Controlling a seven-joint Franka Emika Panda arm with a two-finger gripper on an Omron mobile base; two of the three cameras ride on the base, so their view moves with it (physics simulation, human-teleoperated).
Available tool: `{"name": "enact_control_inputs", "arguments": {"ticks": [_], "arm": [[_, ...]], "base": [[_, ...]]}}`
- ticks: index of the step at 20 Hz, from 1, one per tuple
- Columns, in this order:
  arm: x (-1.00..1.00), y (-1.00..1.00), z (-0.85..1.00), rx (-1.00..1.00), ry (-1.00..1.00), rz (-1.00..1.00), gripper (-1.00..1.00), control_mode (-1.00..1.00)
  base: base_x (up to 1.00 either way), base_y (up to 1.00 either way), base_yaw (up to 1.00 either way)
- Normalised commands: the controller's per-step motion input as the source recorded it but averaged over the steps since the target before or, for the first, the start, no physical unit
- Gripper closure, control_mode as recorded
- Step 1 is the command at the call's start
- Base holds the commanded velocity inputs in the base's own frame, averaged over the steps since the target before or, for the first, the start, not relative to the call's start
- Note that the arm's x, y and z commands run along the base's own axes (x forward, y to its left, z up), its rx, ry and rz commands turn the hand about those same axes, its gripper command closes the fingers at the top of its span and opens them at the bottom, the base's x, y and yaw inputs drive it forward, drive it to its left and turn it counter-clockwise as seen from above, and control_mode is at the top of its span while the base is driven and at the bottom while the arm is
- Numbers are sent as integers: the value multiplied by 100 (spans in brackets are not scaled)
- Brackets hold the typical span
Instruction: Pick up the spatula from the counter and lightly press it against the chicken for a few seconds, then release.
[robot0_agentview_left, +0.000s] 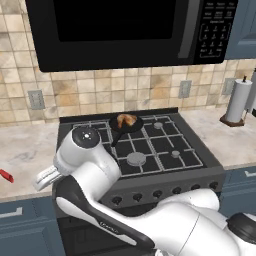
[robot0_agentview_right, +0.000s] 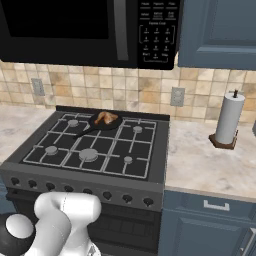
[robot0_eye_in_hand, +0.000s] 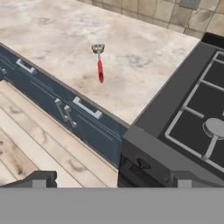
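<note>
step in hand: the approach to the spatula; nothing is picked up yet, so pressing and release both lie ahead
gripper: its two dark tips stand far apart at the bottom of the hand view, jaws wide open with nothing between them; it looks down from above the cabinet front beside the stove
spatula: flat on the counter, ahead of the gripper and off to its left in the hand view, well apart from it; metal head points away from the gripper, red handle end lies nearer, close to the counter's front edge
chicken: in the dark pan on a rear burner, on the stove side of the gripper, farther off than the spatula
next move calls for: carrying the hand forward and left over the red handle, turning the jaws across it, then lowering until the tips straddle it before closing
judgement: the handle is thin and lies flat, so the tips probably need to come almost to the counter to catch it
</note>
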Motion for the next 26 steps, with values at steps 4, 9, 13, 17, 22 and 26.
{"name": "enact_control_inputs", "arguments": {"ticks": [4, 9, 13, 17, 22, 26], "arm": [[15, 18, -8, 0, 0, 2, -100, -100], [14, 18, -1, 1, 0, 1, -100, -100], [13, 21, -1, 1, 0, 0, -100, -100], [13, 17, -3, 0, 0, 0, -100, -100], [20, 17, -3, 0, 0, 0, -100, -100], [26, 21, -6, 0, 0, 0, -100, -100]], "base": [[0, 0, 0], [0, 0, 0], [0, 0, 0], [0, 0, 0], [0, 0, 0], [0, 0, 0]]}}
